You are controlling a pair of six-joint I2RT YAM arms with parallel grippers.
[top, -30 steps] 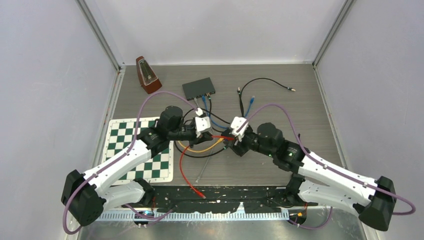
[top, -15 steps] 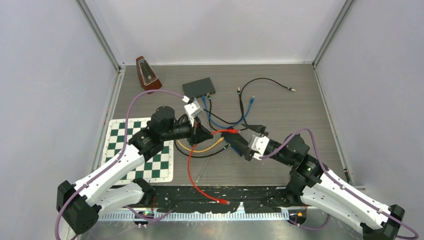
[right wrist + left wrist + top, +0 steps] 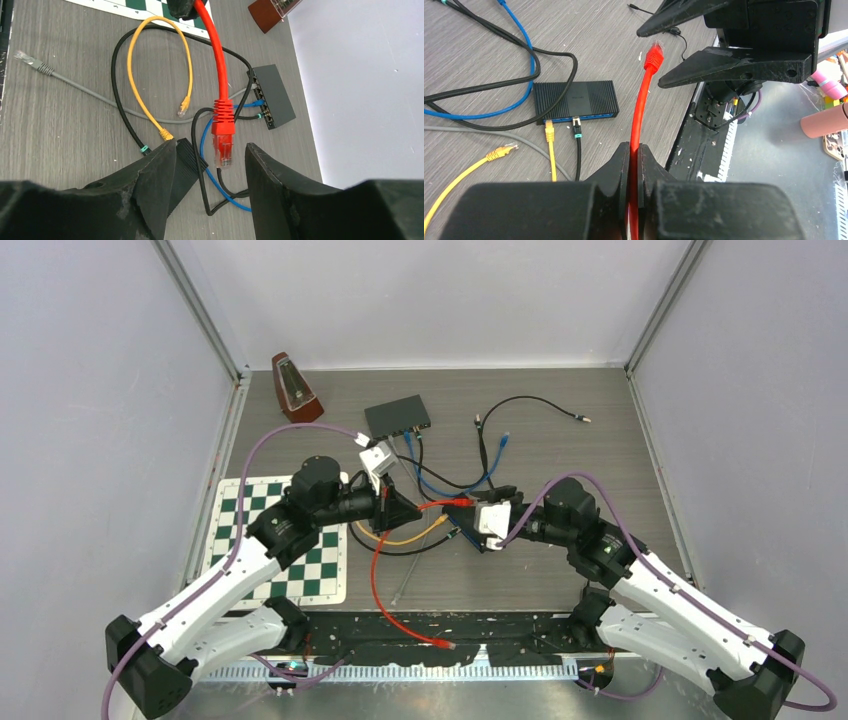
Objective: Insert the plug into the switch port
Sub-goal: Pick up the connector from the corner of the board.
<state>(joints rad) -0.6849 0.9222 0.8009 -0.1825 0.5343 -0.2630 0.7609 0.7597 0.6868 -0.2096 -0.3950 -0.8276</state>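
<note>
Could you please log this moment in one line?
left gripper: shut on red cable | right gripper: open around plug | plug: not yet inserted

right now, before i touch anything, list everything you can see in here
switches: two, black, one back centre, the other mid-table near the right gripper
red cable: one, red, runs from the near edge up into the left gripper
plug: one, red, on that cable's raised end
yellow cable: one, yellow, mid-table
blue cable: one, blue, behind the grippers
grey cable: one, grey, mid-table
black cables: at least two, black, centre and back right
metronome: one, brown, back left
chessboard mat: one, green and white, left
left gripper: shut on the red cable
right gripper: open, jaws either side of the plug
</note>
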